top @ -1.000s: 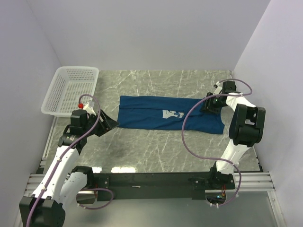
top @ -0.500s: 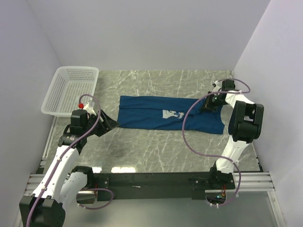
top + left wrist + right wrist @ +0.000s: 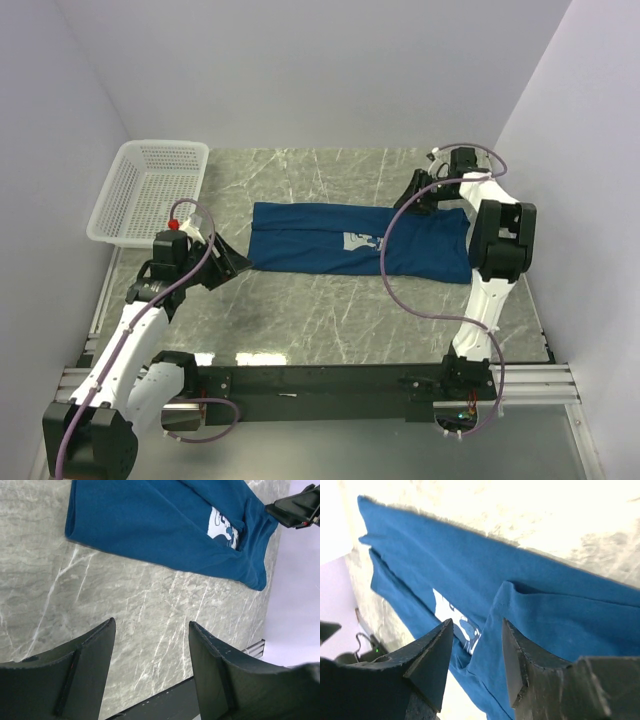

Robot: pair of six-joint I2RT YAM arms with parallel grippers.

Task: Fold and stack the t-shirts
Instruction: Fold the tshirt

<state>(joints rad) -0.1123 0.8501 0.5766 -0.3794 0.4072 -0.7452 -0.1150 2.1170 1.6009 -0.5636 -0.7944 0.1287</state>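
Lying flat on the grey marbled table [image 3: 330, 330], the navy t-shirt [image 3: 320, 240] is folded into a long band running left to right across the middle, pale print [image 3: 362, 241] facing up, right of centre.

Left gripper [image 3: 238, 262] well up over bare table, just off the shirt's left end at its near corner; not touching cloth. Left wrist view: both fingers [image 3: 95, 650] well apart, nothing between them but stone; the shirt sits ahead of the tips, clear of them.

Right gripper [image 3: 412, 195] at the shirt's far edge, toward its right end. Right wrist view: right gripper [image 3: 476, 622] directly above the cloth, fingers [image 3: 432, 660] moderately parted, the corner of a folded flap showing in the gap. No cloth seen pinched or lifted; whether the tips touch fabric cannot be told.

White mesh basket [image 3: 150, 190] at the far left corner, well apart from the shirt.
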